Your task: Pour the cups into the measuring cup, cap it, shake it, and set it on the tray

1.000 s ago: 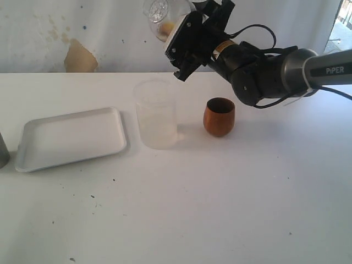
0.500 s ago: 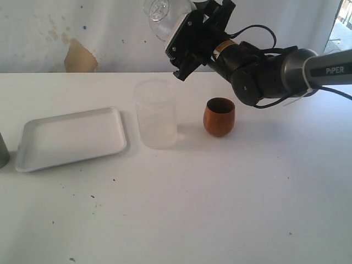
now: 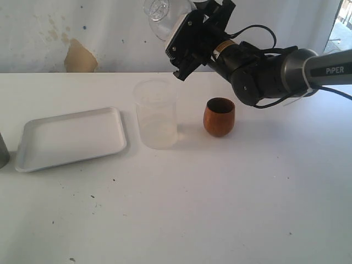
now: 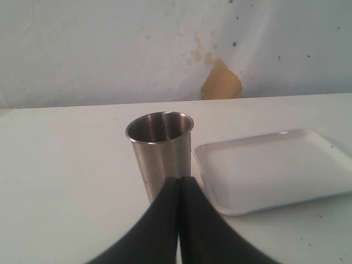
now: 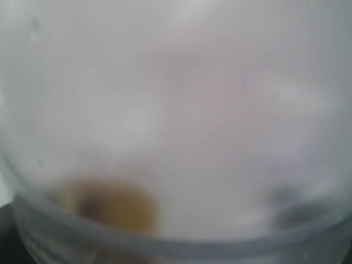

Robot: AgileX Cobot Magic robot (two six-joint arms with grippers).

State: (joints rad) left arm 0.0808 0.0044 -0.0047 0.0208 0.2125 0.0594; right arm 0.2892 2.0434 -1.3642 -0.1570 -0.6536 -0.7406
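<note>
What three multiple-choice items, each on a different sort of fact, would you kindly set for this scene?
1. What colour is the tray?
A white
B blue
C black

2. In the exterior view, where is the wooden cup?
A on the tray
B right of the plastic cup
C held in the air

3. How is the left tool?
A wide open
B shut and empty
C shut on a spoon

Answers:
1. A, its whole surface is plain white.
2. B, it stands beside that cup, apart from it.
3. B, its fingers meet with nothing between them.
</note>
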